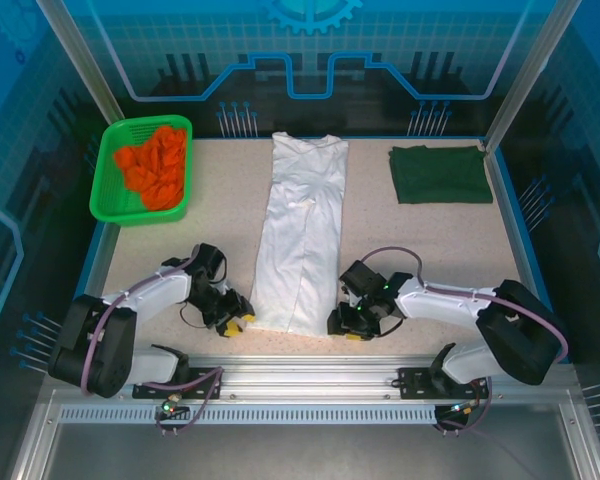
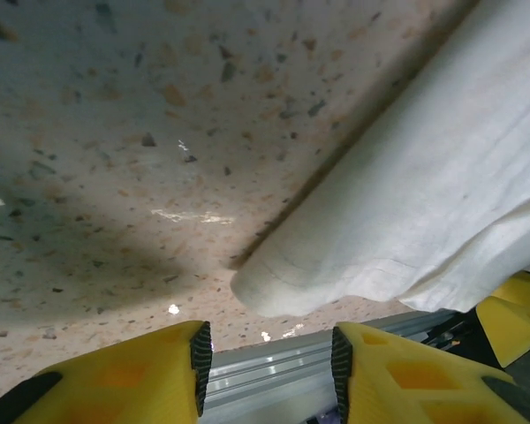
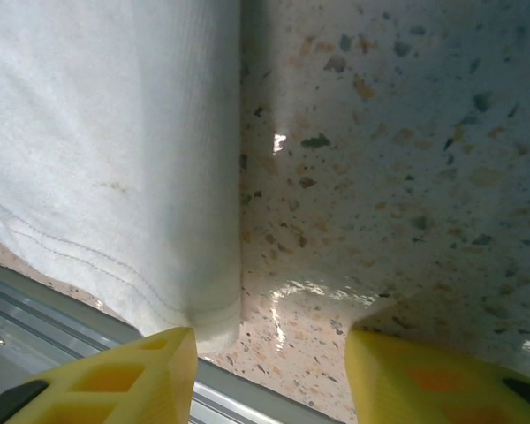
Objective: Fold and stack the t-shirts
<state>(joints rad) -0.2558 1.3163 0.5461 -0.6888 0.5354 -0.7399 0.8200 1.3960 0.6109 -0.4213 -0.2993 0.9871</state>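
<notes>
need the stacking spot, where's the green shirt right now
In the top view, the folded dark green t-shirt lies at the far right of the table, apart from the white t-shirt.

Plain white cloth t-shirt [image 1: 302, 235] at centre; dark green folded cloth t-shirt [image 1: 440, 174] upper right; bright green plastic mesh basket [image 1: 140, 214] holding orange cloth [image 1: 158, 165] upper left; beige speckled tabletop [image 1: 430, 250].

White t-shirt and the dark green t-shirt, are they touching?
Apart. The top view shows bare table between the white t-shirt and the dark green t-shirt.
</notes>
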